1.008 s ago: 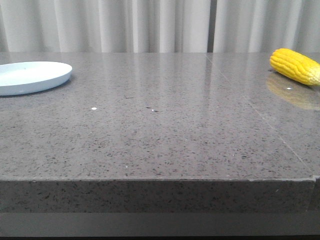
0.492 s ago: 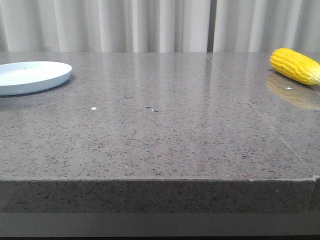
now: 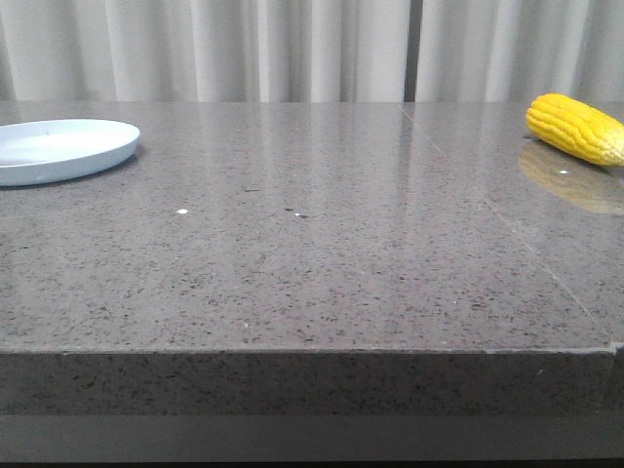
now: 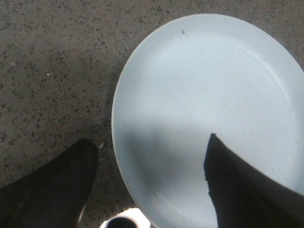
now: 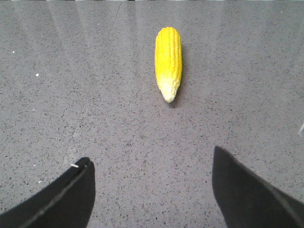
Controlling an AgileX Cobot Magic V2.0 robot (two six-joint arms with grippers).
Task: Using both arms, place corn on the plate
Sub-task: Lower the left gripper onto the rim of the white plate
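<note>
The yellow corn point(image 3: 577, 128) lies on the grey stone table at the far right; neither arm shows in the front view. In the right wrist view the corn point(image 5: 168, 61) lies ahead of my open, empty right gripper point(image 5: 151, 157), its pale tip pointing toward the fingers. The pale blue-white plate point(image 3: 60, 148) sits at the far left and holds nothing. In the left wrist view my open left gripper point(image 4: 149, 141) hovers over the plate's rim point(image 4: 115, 124), one finger over the table, the other over the plate's inside.
The grey speckled table point(image 3: 312, 253) stretches between plate and corn, with a seam line point(image 3: 507, 219) running on its right part. Pale curtains hang behind. The table's front edge point(image 3: 312, 353) is near the camera.
</note>
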